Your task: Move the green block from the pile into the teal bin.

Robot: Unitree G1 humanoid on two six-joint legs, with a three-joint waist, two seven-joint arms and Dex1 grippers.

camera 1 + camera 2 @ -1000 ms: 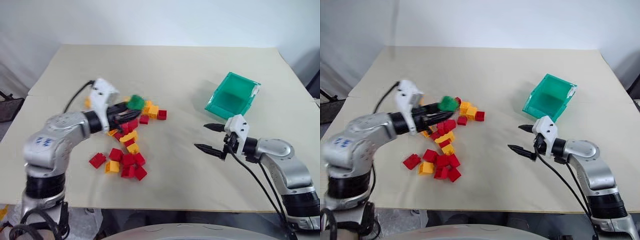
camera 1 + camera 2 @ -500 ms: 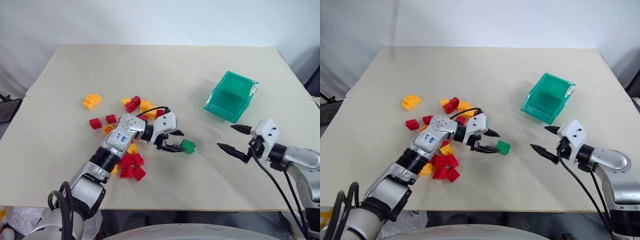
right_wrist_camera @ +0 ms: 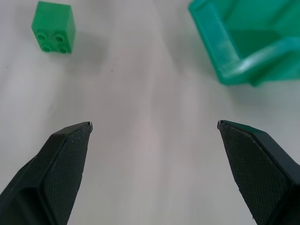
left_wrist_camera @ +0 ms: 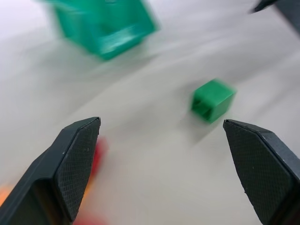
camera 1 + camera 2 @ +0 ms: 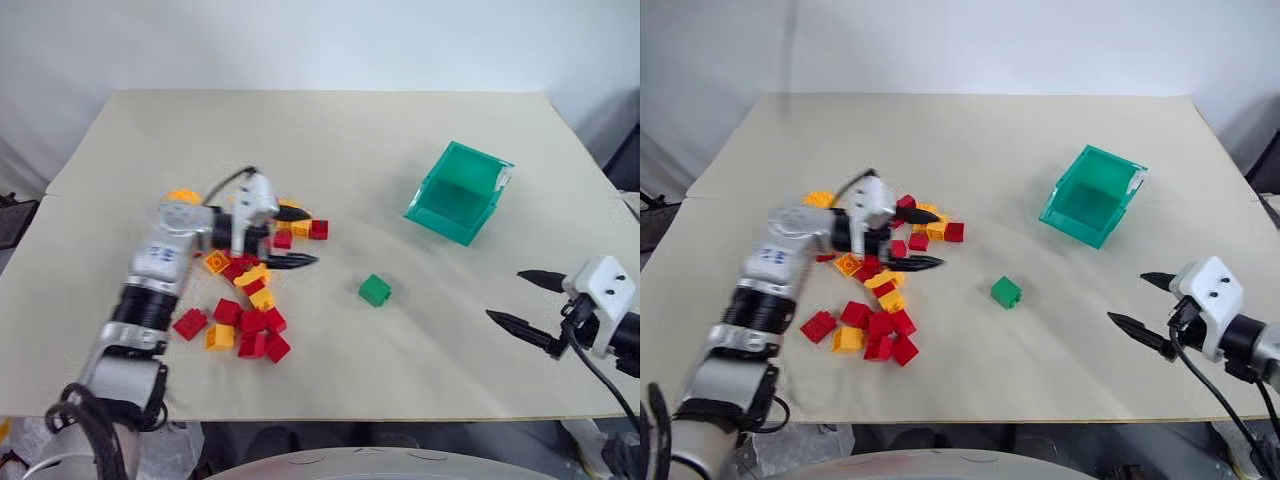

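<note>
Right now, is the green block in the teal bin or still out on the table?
Out. The green block lies alone on the bare table, between the pile and the teal bin, touching neither; no gripper holds it.

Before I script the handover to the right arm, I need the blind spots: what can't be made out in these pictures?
- Small green studded plastic brick: smeared by motion blur in the left wrist view, studs unreadable.
- Translucent teal plastic bin: blurred and cut off by the frame edge there; in the right wrist view the edge also crops it.
- Pile of red and yellow-orange bricks: the left gripper and its arm cover several.
</note>
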